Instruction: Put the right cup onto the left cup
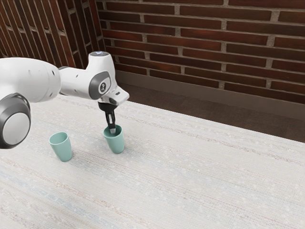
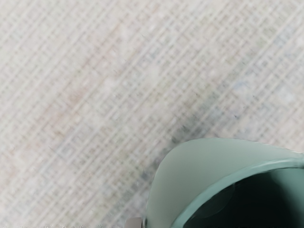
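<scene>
Grey-and-white elbow joint (image 1: 15,128) sits closest to the exterior camera, well clear of both cups. Gripper (image 1: 112,129) points down at the mouth of the cup at the exterior view's right (image 1: 115,141). Can't tell if it's open or clamped on the rim, so treat the grasp as unconfirmed.

Step in hand, my read: secure this cup, presumably the task's right one. Get a firm, centred bite on the wall, close gently, then lift straight up — no sideways drag, or the cup could tip or twist. Raise its base well above the rim of the other cup (image 1: 61,147), carry across level, line up the two axes, then lower slowly. Release only once it's seated. An off-centre descent would probably catch the rim and knock the lower cup over.

Looks: plain teal-green, smooth, handleless, open top, wider at the mouth than at the base. Wrist view shows a rounded outer wall, paler rim edge and dark interior. It looks upright and appears to rest on the pale woven-look tabletop (image 1: 190,176) — apart from its twin, which is also upright with its mouth open. Stacking isn't done yet.
</scene>
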You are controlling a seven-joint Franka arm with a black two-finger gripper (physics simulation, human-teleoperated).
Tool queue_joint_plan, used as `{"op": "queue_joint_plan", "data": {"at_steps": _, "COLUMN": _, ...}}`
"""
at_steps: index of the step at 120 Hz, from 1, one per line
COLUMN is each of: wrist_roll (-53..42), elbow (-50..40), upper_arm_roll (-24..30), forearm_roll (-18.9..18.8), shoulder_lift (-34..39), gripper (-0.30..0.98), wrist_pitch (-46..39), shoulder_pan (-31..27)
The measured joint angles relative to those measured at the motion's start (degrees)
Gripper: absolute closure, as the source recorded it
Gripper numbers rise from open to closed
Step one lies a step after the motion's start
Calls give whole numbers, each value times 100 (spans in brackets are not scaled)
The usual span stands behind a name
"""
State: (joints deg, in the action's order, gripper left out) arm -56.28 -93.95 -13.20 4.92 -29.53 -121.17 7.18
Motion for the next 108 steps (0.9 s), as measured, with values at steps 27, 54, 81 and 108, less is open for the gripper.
{"op": "queue_joint_plan", "data": {"at_steps": 27, "wrist_roll": 28, "elbow": -207, "upper_arm_roll": 3, "forearm_roll": -45, "shoulder_lift": 476, "gripper": 77, "wrist_pitch": -210, "shoulder_pan": 38}}
{"op": "queue_joint_plan", "data": {"at_steps": 54, "wrist_roll": 92, "elbow": -692, "upper_arm_roll": -3, "forearm_roll": -141, "shoulder_lift": 1302, "gripper": 78, "wrist_pitch": -126, "shoulder_pan": -243}}
{"op": "queue_joint_plan", "data": {"at_steps": 81, "wrist_roll": 160, "elbow": -907, "upper_arm_roll": -11, "forearm_roll": -389, "shoulder_lift": 1707, "gripper": 79, "wrist_pitch": 63, "shoulder_pan": -679}}
{"op": "queue_joint_plan", "data": {"at_steps": 108, "wrist_roll": 259, "elbow": -1105, "upper_arm_roll": -14, "forearm_roll": -674, "shoulder_lift": 1887, "gripper": 79, "wrist_pitch": 216, "shoulder_pan": -944}}
